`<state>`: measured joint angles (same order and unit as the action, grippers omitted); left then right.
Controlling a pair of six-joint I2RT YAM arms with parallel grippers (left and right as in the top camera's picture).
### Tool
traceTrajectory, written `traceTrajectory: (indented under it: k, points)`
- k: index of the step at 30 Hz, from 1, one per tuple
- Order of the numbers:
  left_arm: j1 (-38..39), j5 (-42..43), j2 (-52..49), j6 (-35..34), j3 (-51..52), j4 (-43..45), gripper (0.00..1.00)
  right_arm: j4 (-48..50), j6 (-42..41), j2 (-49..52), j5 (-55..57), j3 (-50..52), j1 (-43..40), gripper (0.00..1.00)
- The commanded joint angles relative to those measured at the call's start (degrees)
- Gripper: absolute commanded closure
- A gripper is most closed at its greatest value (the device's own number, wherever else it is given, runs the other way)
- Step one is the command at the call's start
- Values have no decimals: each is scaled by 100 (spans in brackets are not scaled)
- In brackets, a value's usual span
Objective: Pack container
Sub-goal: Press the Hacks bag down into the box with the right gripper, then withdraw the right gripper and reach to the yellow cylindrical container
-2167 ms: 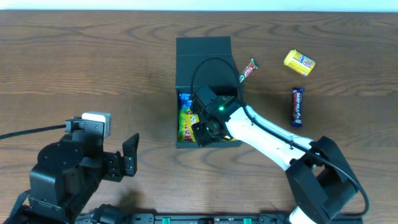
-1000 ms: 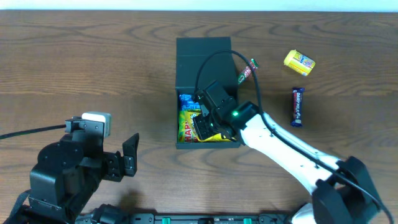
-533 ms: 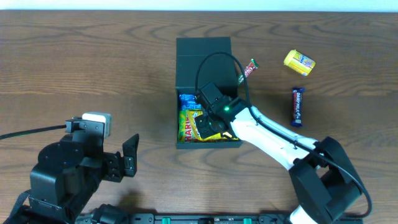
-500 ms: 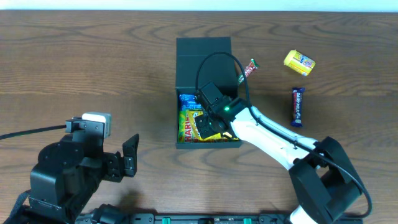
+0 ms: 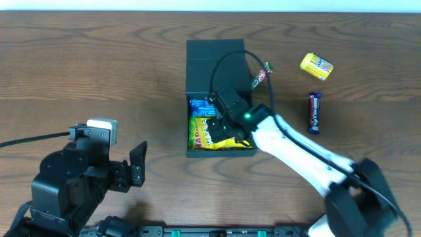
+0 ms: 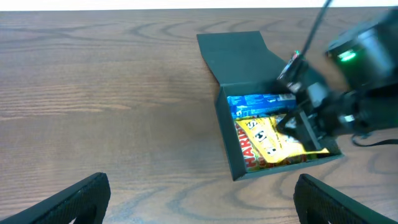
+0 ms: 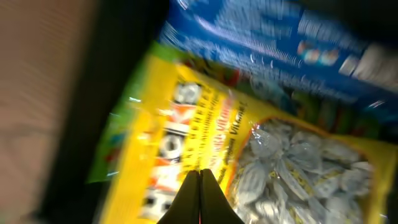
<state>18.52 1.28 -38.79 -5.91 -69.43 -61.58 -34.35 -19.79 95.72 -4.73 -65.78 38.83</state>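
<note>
- Right arm (image 5: pixel 296 148) has shifted since half a second ago: its wrist sits slightly further toward the hinge end of the container (image 5: pixel 215 62), and its elbow has swung out toward the right edge of the overhead view.
- More of the yellow packet (image 5: pixel 197 135) shows at the front of the box than two seconds ago, when the wrist covered that end.
- Container stands near the middle of the desk (image 5: pixel 99 66), where it stood before, with its lid (image 6: pixel 239 59) laid flat open behind it.
- Inside, a blue packet (image 6: pixel 258 102) lies at the hinge end, and the yellow packet (image 6: pixel 267 143) fills the front part beside it.
- Right fingers (image 7: pixel 194 196) are pressed together, with nothing visible between them. Their tip hangs over the yellow packet (image 7: pixel 180 124), inside the box. Contact with the packet cannot be told.
- Left fingers (image 6: pixel 74 199) stand wide apart and hold nothing. They are well clear of the box, near the front left of the desk, unchanged from the earlier views.
- Outside the box, to its right, lie three items, none displaced: a red-and-green stick (image 5: pixel 262 74) just beside the lid, a small yellow pack (image 5: pixel 316 66) further out, and a dark bar (image 5: pixel 315 112) below that.
</note>
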Motion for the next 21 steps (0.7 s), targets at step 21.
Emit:
traceTrajectory:
  k: [21]
  points:
    - [-24, -22, 28, 79, -151, 7, 5, -295, 968, 907, -1510, -107, -136, 99]
